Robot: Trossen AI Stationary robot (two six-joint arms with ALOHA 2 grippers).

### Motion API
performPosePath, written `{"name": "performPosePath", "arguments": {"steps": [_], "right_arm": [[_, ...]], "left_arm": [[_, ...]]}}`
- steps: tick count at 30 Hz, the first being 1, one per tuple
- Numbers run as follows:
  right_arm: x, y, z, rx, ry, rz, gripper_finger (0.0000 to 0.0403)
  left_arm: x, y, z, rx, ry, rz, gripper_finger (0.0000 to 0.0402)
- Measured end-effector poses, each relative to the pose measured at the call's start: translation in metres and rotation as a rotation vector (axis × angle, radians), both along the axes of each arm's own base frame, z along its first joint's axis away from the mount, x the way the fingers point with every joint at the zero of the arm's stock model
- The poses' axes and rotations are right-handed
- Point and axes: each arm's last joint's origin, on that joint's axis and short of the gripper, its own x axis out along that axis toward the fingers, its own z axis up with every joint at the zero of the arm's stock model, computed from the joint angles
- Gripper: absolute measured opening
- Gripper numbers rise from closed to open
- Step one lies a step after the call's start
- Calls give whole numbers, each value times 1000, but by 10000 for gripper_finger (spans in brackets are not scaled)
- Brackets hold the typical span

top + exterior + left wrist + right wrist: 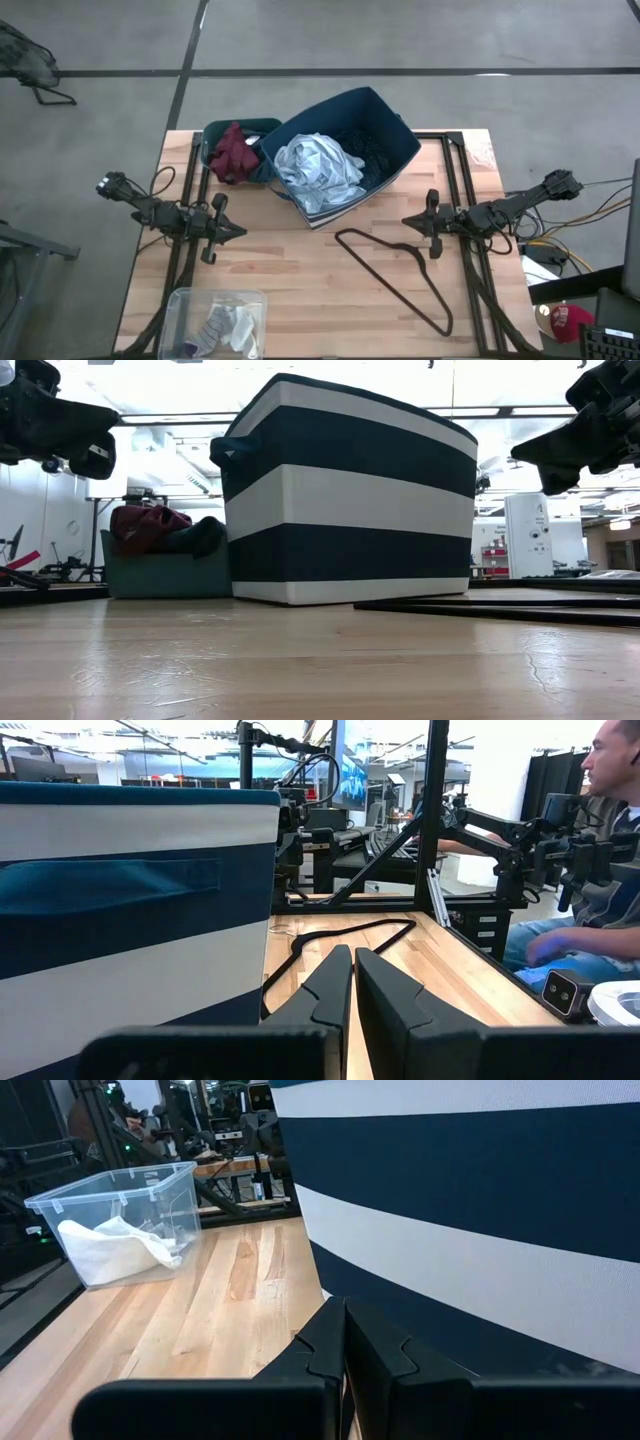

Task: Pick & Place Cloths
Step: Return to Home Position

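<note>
A pale blue-white shirt [318, 168] and a dark dotted piece [372, 150] lie inside the big navy-and-white striped fabric box [400, 135] at the table's far middle. Left of it, a maroon piece [233, 150] and a black piece [200, 535] are heaped in a small teal bin [255, 126]. White and grey socks [225, 326] lie in a clear plastic bin [190, 300] at the near left. My left gripper [243, 231] hovers shut at the left and my right gripper [404, 220] hovers shut at the right. Both point level toward the middle and hold nothing.
A thin dark clothes hanger [400, 275] lies flat on the wood between the box and the near right edge. Black frame rails [468, 190] run along both table sides. A person [605, 830] sits beyond the right edge. Bare wood [300, 270] lies between the grippers.
</note>
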Motion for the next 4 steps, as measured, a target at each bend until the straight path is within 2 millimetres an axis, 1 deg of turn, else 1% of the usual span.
{"name": "performPosePath", "arguments": {"steps": [4], "right_arm": [[0, 0, 0, 0, 0, 0, 8]], "left_arm": [[0, 0, 0, 0, 0, 0, 26]]}}
